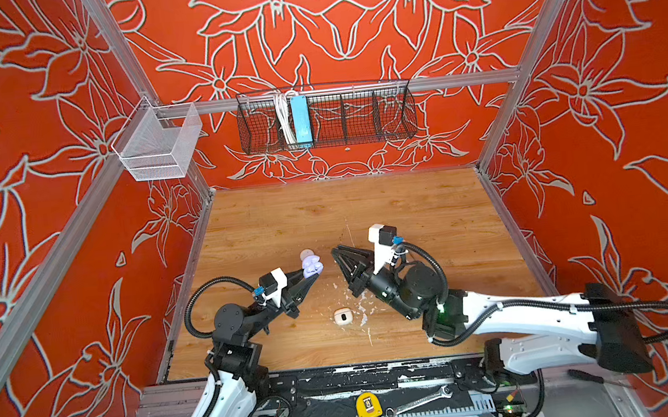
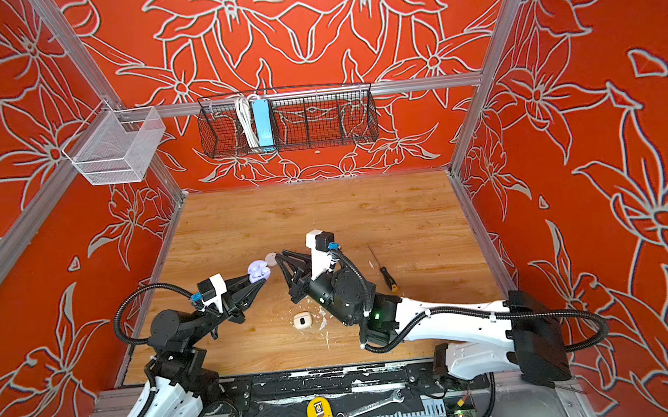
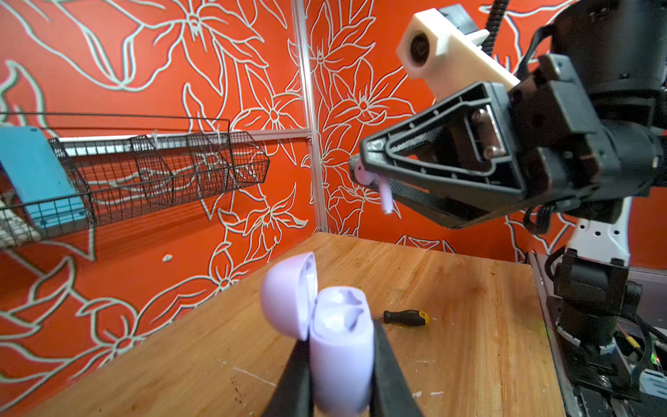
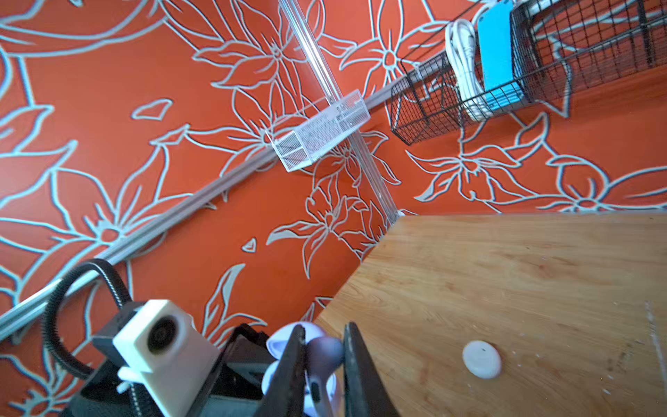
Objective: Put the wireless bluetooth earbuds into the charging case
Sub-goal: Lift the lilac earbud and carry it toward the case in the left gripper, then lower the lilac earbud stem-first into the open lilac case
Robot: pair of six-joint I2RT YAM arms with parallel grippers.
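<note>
1. Earbud [image 3: 385, 196], lavender: pinched in R gripper [image 4: 323, 335], jaws nearly closed on it, stem sticking out, held above table [image 1: 407, 210].
2. Charging case [image 3: 339, 325], lavender: lid open, clamped tight betw L gripper [image 1: 309, 282] jaws, off table.
3. Earbud near charging case, not touching.
4. White case [image 1: 342, 316]: on table betw arms.

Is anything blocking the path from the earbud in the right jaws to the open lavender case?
Nothing visible. The lavender earbud hangs in open air near the case, whose lid is swung back out of the way.
</note>
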